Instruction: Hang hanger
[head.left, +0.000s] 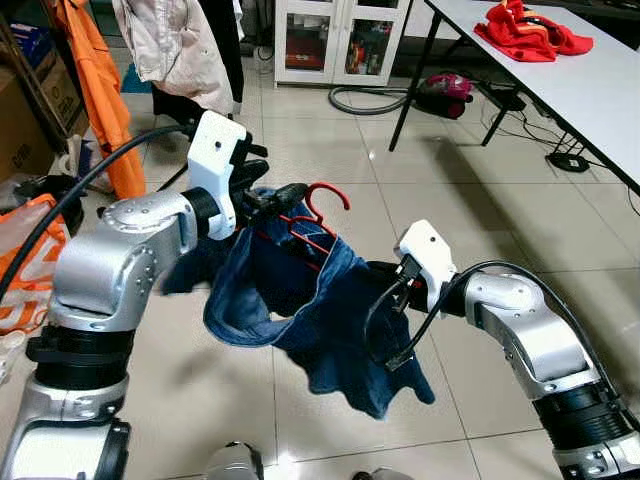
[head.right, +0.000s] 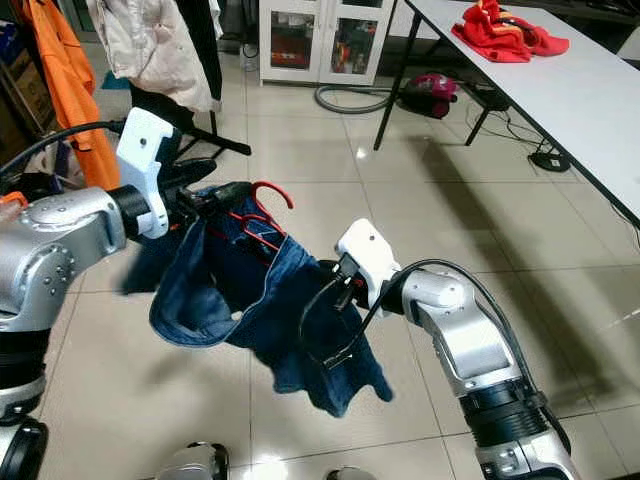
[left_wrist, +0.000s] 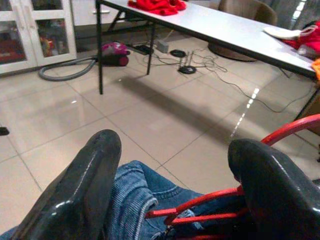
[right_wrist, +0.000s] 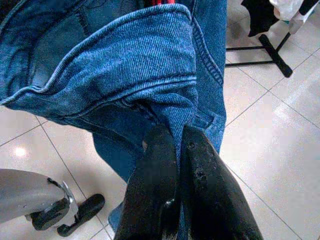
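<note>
The red hanger (head.left: 318, 222) sits in mid-air in front of us, above the tiled floor (head.left: 330, 130), its hook curling up and away at the top. A blue denim garment is draped over it and sags below in a deep fold.

From the head cameras we see the left gripper (head.left: 285, 195) up at the hanger's neck, just under the hook, but its black fingers bunch together there and we cannot judge their spread. The left wrist camera settles that: the two fingers (left_wrist: 80, 195) stand wide, with the red hanger bars and a bunched denim edge lying between them, and we cannot tell whether either finger presses on them.

The right gripper (right_wrist: 175, 150) is lower and to the right, at the edge of the denim garment. Its wrist camera shows the fingers narrowed almost to touching, their tips pinching a fold of denim beside a seam, a detail hidden behind the white wrist housing in the head views.

Farther out, an orange garment (head.left: 100, 90) and a pale jacket (head.left: 175, 45) hang at the upper left. A white cabinet (head.left: 340, 40) with glass doors holds items too small to identify. A vacuum cleaner (head.left: 445, 92) lies under a white table (head.left: 590, 90), where red clothing (head.left: 525, 30) is heaped.
</note>
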